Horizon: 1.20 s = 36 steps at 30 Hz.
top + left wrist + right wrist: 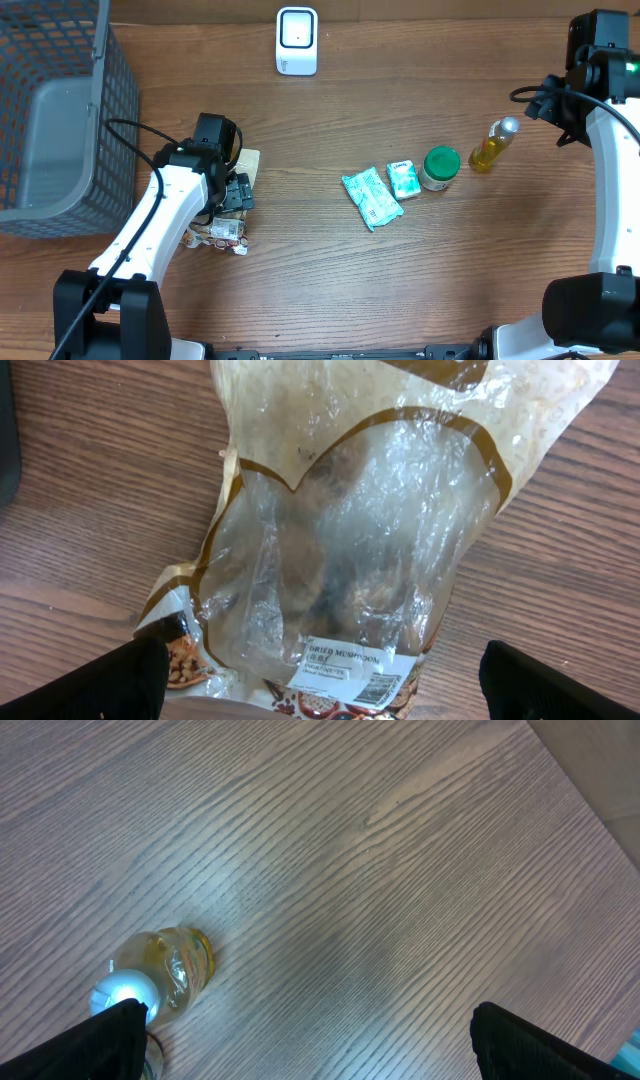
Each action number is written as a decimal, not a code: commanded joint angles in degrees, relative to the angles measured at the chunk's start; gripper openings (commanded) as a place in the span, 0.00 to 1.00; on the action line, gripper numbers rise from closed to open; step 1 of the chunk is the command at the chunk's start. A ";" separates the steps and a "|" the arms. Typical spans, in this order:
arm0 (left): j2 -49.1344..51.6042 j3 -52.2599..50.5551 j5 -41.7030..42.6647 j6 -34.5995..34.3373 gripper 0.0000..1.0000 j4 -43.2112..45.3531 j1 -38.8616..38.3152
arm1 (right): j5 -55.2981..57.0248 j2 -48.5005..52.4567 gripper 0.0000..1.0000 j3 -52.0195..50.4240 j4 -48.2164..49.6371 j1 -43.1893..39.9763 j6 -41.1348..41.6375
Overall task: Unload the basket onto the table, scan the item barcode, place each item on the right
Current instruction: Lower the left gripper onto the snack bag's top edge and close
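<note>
1. Where the left arm reaches down, a dried mushroom bag [350, 540] lies flat on the wooden table [320, 290], its white barcode label [345, 670] facing up.
2. The left gripper [320, 695] hangs over the label end, jaws wide apart on either side of the bag.
3. The right gripper [310, 1050] hovers just beside a bottle of yellow liquid [165, 970], its jaws likewise spread and holding nothing.
4. Between the arms lie two teal packets [370, 197] and a green-lidded jar [439, 167].
5. A white scanner [297, 40] stands at the far edge, well apart from the bag.

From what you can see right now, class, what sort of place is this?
Probably a mock shop checkout: a white barcode scanner on the wooden table, packaged groceries like a dried mushroom bag and a green-lidded jar, and a grey mesh basket at one side.
</note>
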 commanded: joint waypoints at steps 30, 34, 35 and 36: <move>0.04 -11.56 17.46 7.58 0.91 10.97 7.52 | 0.15 -0.04 1.00 0.44 0.24 0.00 0.44; 0.04 -11.54 25.73 10.45 0.91 13.16 7.41 | 0.15 -0.04 1.00 0.44 0.24 0.00 0.44; 0.04 -11.54 27.04 10.43 0.92 13.84 7.28 | 0.15 -0.04 1.00 0.44 0.24 0.00 0.44; 0.04 -11.54 28.20 10.43 0.92 14.43 7.13 | 0.15 -0.04 1.00 0.44 0.24 0.00 0.44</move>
